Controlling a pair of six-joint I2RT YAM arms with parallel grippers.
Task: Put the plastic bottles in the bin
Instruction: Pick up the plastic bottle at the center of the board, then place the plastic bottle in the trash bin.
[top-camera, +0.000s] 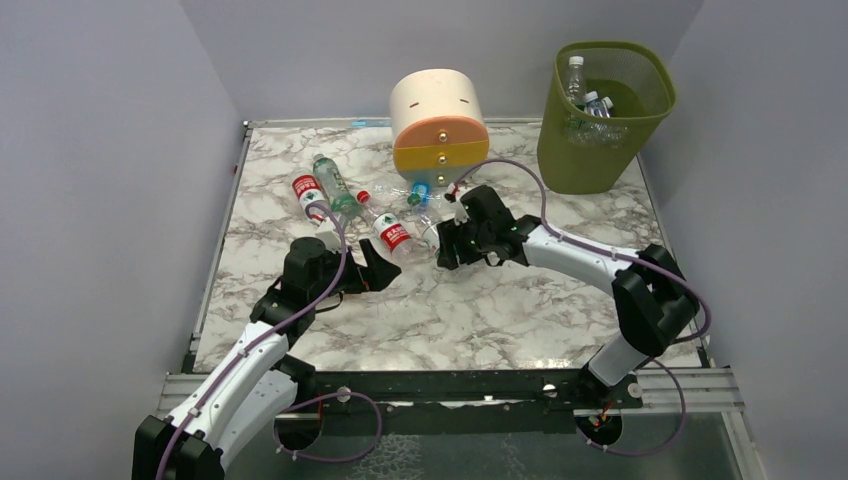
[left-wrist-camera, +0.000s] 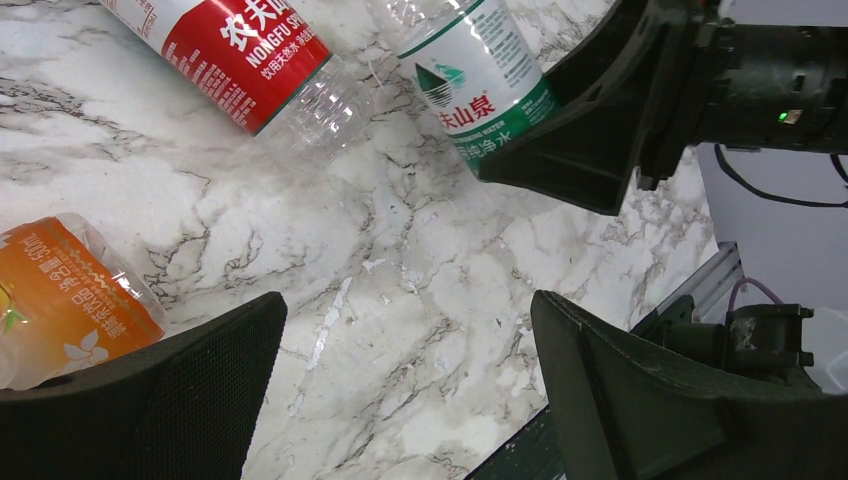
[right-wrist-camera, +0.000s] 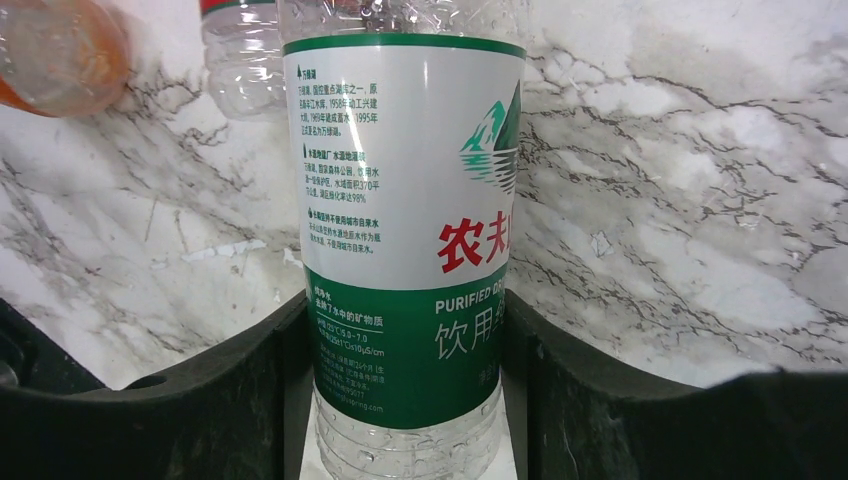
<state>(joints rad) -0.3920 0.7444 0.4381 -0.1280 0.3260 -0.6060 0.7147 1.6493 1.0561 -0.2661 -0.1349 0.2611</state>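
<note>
R claw grips a green-label bottle across its lower body, fingers flush on both sides. The bottle lies on the marble desk near centre. L claw hangs wide and empty at abt 9 o'clock of it, w/ an orange-drink bottle and a red-label bottle near its fingers. Step in hand looks like the grasp. Next calls for a lift, then a swing to 1 o'clock over the bin at the desk's far-right corner, several bottles already inside. The drawer unit at 12 o'clock crowds the path's left side; the desk toward 3 o'clock lies open, and the side wall stands close beyond the bin.
</note>
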